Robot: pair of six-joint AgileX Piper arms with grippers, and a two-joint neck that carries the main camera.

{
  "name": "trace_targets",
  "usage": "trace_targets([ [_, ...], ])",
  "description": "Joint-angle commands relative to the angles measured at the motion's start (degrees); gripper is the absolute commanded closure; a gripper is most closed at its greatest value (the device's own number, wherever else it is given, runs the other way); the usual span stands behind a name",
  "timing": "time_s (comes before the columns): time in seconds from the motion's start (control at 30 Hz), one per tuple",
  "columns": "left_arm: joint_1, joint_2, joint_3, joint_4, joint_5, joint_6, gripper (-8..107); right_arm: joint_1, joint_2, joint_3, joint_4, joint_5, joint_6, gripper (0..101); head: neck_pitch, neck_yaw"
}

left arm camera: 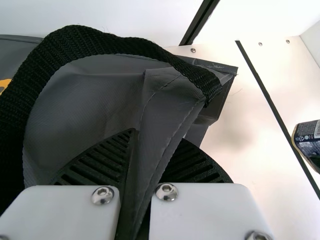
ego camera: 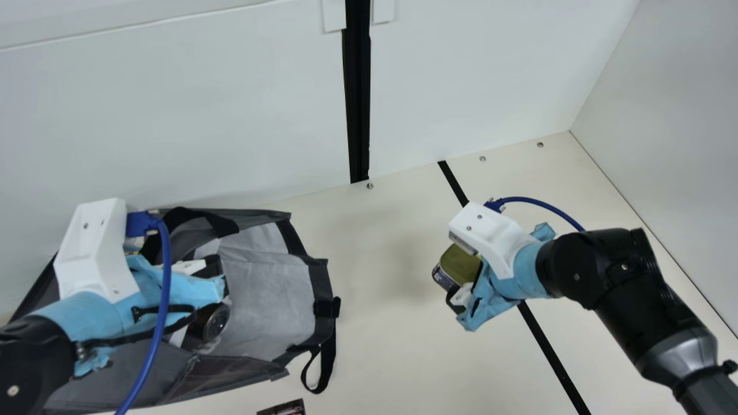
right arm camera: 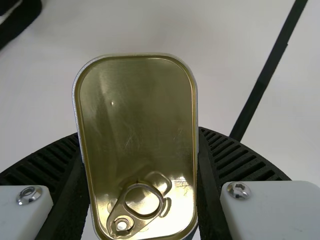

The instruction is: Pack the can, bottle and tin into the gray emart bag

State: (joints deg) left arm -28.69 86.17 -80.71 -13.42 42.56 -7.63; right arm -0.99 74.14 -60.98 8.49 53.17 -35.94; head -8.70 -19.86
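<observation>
The gray bag [ego camera: 262,288] lies open at the left of the main view. My left gripper [ego camera: 216,288] is over it; in the left wrist view, the left gripper [left arm camera: 145,175] pinches a fold of the bag's gray fabric [left arm camera: 167,107] beside a black strap. A dark round-ended item [ego camera: 214,323], can or bottle I cannot tell, shows in the bag by that gripper. To the right, my right gripper [ego camera: 466,278] holds the gold-topped tin [ego camera: 459,264] over the table. In the right wrist view the tin [right arm camera: 137,125] sits between both fingers of the right gripper [right arm camera: 139,165], its pull ring showing.
A small dark item [ego camera: 282,408] is at the main view's bottom edge. A bag strap [ego camera: 323,363] hangs onto the table [ego camera: 392,346], which has a black line [ego camera: 548,346] at the right. White walls stand behind and at the right.
</observation>
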Motion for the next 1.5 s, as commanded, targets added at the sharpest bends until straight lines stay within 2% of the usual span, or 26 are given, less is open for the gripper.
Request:
trace_targets([
  [0.0,0.0,0.0,0.0,0.0,0.0,0.0,89,0.93,-0.22,0.12,-0.17,0.09,0.53,101,-1.3,-0.14],
  [0.87,0.0,0.0,0.0,0.0,0.0,0.0,89,13.2,-1.8,0.92,0.24,0.43,3.24,101,-1.3,-0.14],
  [1.47,0.0,0.0,0.0,0.0,0.0,0.0,89,16.53,-0.07,1.06,4.81,-1.44,-1.06,101,-1.3,-0.14],
])
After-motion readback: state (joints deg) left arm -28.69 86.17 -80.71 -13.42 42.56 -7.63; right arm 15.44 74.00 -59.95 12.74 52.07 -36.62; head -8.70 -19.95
